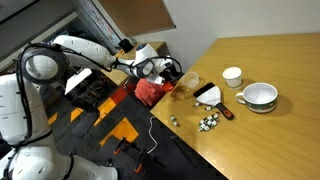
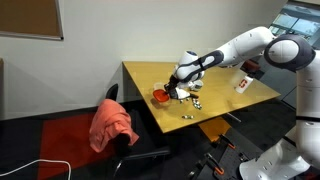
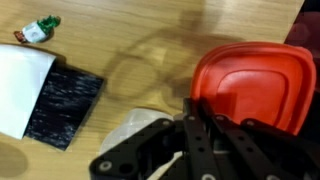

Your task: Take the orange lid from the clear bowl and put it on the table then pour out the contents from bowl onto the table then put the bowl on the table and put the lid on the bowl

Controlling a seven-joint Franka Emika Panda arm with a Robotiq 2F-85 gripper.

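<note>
The fingers (image 3: 197,118) of the black gripper (image 3: 198,103) are pressed together, and in the wrist view they appear to pinch the near rim of the flat rounded-square red-orange plastic lid (image 3: 250,82). In an exterior view the lid (image 2: 160,97) sits low over the corner of the light-brown wooden table (image 2: 235,95), close to its edge.

The small clear plastic bowl (image 3: 112,75) shows partly behind the gripper just beside the lid, uncovered and seemingly empty. A few tiny pale bits (image 1: 174,118) lie on the wood nearby. We therefore judge that the step in hand is capping the bowl, though we cannot be sure.

To do it well:
- We would keep the lid level and slide it sideways until it is centred over the bowl.
- We would lower it straight down and let go only once the rim is seated all round.
- We would hold the pinch near the edge, so the fingers stay outside the bowl's wall and do not tip such a light container.
- We would keep clear of the table edge.

The lid lies flat with its recessed face turned up toward the wrist. It is a rounded square and so has no long axis; its flat face points upward, and the gripped rim faces the gripper.
</note>
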